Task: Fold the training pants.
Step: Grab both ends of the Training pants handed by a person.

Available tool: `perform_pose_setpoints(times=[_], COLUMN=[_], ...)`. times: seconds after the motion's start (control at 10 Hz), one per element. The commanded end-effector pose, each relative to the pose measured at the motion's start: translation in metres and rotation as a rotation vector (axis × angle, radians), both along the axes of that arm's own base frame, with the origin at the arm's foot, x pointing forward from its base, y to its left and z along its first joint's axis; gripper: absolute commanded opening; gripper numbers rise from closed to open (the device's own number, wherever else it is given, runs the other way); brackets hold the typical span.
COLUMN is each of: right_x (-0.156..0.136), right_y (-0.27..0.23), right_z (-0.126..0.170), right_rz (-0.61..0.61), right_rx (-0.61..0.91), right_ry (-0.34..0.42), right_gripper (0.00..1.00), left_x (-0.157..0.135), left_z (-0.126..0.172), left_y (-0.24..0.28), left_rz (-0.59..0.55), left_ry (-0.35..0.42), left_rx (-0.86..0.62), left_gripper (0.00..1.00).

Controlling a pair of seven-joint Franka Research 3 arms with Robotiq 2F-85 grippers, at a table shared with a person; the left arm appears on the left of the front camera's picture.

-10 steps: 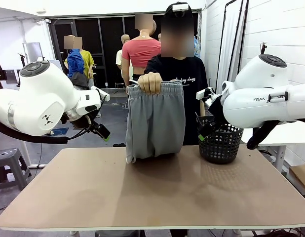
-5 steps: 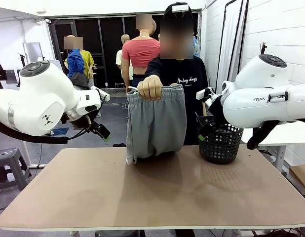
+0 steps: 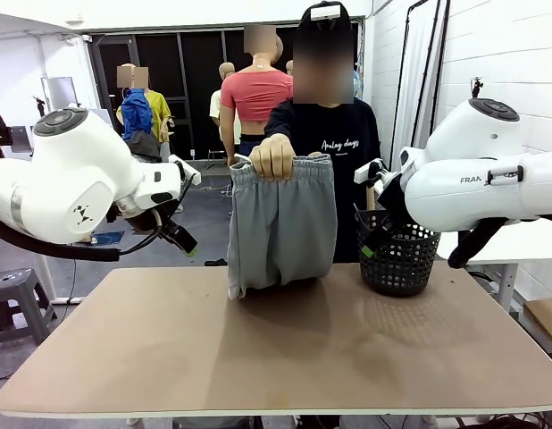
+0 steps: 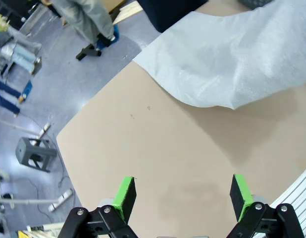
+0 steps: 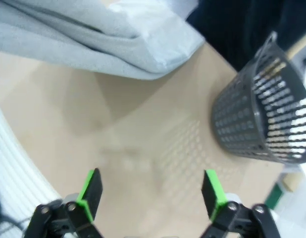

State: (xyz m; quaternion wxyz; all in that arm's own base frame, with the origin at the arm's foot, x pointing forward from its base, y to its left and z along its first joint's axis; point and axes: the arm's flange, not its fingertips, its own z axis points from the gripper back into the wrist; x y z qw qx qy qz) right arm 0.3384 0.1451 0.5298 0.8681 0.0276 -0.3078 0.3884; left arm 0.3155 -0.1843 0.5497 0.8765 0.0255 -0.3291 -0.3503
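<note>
Pants: soft light grey training pants hang from a person's hand over the far middle of the brown table.
Left gripper: wide open, empty, left of the pants.
Right gripper: wide open, empty, right of them.
Do well: probably grab both sides evenly.

Two white, rounded arms, left arm and right arm, each capped by a dark grey disc. The right bears grey "FRAN" lettering, the left a small dark emblem and a black cable beneath. Left gripper and right gripper: black linkages, silver screws, green pads. Person: black T-shirt with pale chest print
</note>
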Motion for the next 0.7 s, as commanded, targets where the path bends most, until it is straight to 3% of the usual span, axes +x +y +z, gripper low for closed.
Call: perform_pose_setpoints(times=[0.0, 0.1, 0.4, 0.6], right_x=[0.007, 0.01, 0.03, 0.039], right_y=[-0.014, -0.017, -0.02, -0.022], right_z=[0.006, 0.008, -0.005, -0.013], right_rz=[0.185, 0.256, 0.447, 0.554], right_rx=[-0.098, -0.158, -0.242, -0.265], right_ry=[-0.017, -0.04, -0.118, -0.078], right_gripper=[1.0, 1.0, 1.0, 1.0], left_x=[-0.003, 0.001, 0.025, 0.034], left_z=[0.009, 0.007, -0.013, -0.025], left_y=[0.014, 0.018, 0.023, 0.019], left_rz=[-0.222, -0.28, -0.339, -0.384], left_ry=[0.009, 0.015, -0.064, -0.072], left_rx=[0.087, 0.154, 0.257, 0.315], left_gripper=[1.0, 1.0, 1.0, 1.0])
